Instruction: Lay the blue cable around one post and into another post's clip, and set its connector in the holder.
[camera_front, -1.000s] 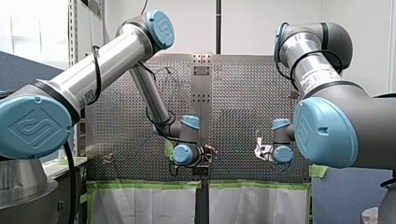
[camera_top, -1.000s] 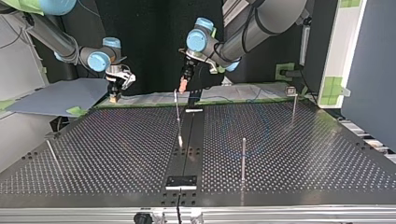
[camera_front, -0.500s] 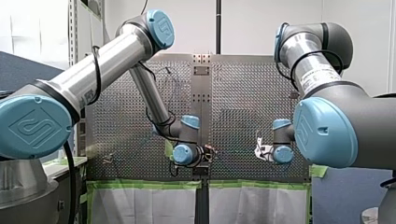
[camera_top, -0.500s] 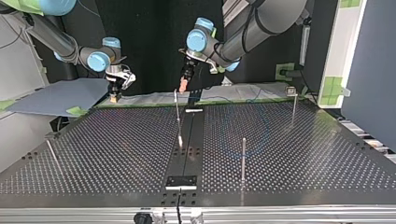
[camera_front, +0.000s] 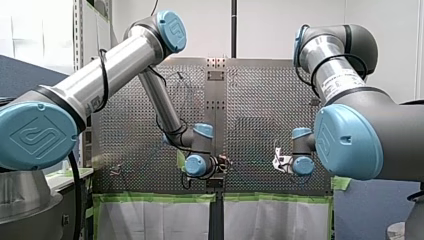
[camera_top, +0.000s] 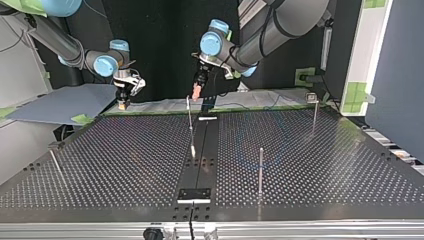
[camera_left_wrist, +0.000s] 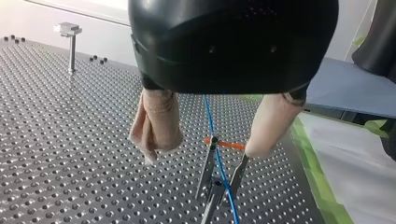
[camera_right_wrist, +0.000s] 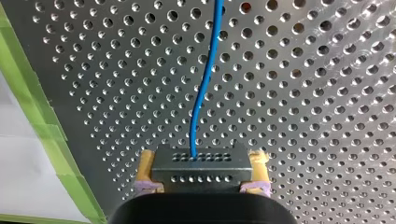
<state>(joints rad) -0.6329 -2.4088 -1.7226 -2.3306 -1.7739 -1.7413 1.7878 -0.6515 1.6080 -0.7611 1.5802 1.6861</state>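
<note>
In the right wrist view my right gripper (camera_right_wrist: 202, 173) has its yellow pads shut on a dark connector block (camera_right_wrist: 201, 158). The blue cable (camera_right_wrist: 206, 79) leaves the block and runs away over the perforated table. In the left wrist view my left gripper (camera_left_wrist: 201, 154) hangs open, its beige pads (camera_left_wrist: 158, 122) standing on either side of the blue cable (camera_left_wrist: 211, 122). That cable drops into a metal clip (camera_left_wrist: 215, 185) on a post just below the fingers. In the top view my left gripper (camera_top: 196, 91) is above the middle post (camera_top: 190, 122), and my right gripper (camera_top: 122, 102) is at the back left edge.
More posts stand on the table (camera_top: 125, 150): one at the front right (camera_top: 260, 167), one at the back right (camera_top: 314, 112), and a slanted one at the left (camera_top: 55, 162). A dark holder plate (camera_top: 194, 194) sits at the near edge. Green tape (camera_right_wrist: 32, 107) lines the table's edge.
</note>
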